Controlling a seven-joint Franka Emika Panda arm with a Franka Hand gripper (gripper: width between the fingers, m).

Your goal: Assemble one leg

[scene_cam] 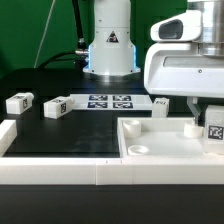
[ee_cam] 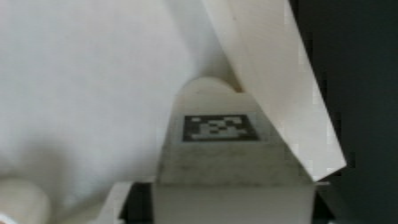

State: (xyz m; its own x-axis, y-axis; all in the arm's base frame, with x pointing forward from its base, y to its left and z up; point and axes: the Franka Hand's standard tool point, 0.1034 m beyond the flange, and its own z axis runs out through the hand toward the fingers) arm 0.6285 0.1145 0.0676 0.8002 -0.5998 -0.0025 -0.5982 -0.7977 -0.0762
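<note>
My gripper [scene_cam: 203, 120] is at the exterior view's right, shut on a leg [scene_cam: 214, 125], a small white block with a black-and-white tag. It holds the leg upright over the near right corner of the large white tray-like tabletop [scene_cam: 160, 138]. In the wrist view the leg [ee_cam: 219, 140] fills the space between the jaws of the gripper [ee_cam: 231, 205], its tag facing the camera, with the tabletop's white surface [ee_cam: 89, 90] behind it. Whether the leg touches the tabletop is hidden.
Two more legs [scene_cam: 20, 101] [scene_cam: 55, 106] lie at the exterior view's left, and another [scene_cam: 160, 101] lies behind the tabletop. The marker board [scene_cam: 110, 101] lies mid-table. A white wall [scene_cam: 50, 172] runs along the front and left. The arm's base [scene_cam: 108, 45] stands behind.
</note>
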